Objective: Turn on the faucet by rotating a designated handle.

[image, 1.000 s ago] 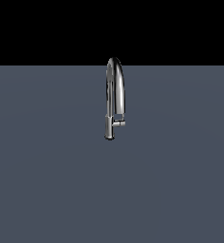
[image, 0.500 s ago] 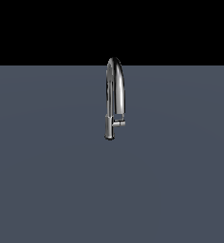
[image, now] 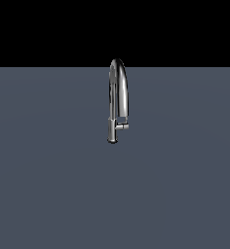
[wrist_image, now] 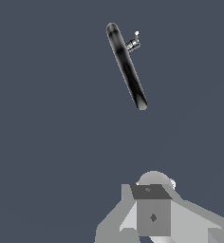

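The faucet (image: 118,99) is a tall chrome gooseneck standing upright in the middle of the exterior view, its spout arching over toward that view's right. The handle (image: 123,126) is a short chrome stub sticking out from the lower stem toward the exterior view's right. In the wrist view I look down on the faucet (wrist_image: 126,66), a dark slanted bar, with the handle (wrist_image: 133,43) jutting from near one end. Grey and white parts of my gripper (wrist_image: 152,216) show at that picture's edge, well apart from the faucet. Its fingertips are not distinct.
A flat grey-blue floor (image: 48,185) spreads all around the faucet, with a black backdrop above it. The arm does not appear in the exterior view.
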`<action>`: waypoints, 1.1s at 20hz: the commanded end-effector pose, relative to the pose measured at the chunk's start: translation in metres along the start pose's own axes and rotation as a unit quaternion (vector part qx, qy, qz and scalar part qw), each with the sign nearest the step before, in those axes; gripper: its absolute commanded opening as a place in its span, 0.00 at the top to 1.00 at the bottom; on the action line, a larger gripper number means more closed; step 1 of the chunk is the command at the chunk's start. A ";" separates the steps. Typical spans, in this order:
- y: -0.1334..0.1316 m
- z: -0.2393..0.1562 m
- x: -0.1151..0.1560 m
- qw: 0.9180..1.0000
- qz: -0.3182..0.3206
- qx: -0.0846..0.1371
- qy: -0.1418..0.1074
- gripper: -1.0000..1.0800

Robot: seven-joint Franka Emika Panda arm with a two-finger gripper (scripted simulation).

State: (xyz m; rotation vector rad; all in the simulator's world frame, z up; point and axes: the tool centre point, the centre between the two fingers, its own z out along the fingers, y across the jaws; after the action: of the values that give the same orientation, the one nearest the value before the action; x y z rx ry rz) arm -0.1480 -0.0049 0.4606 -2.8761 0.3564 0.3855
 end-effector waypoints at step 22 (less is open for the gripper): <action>0.002 0.047 0.142 0.962 0.146 0.147 -0.177 1.00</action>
State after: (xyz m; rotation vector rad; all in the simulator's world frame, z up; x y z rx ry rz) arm -0.0331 -0.0237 0.3832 -2.4411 0.6863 0.7829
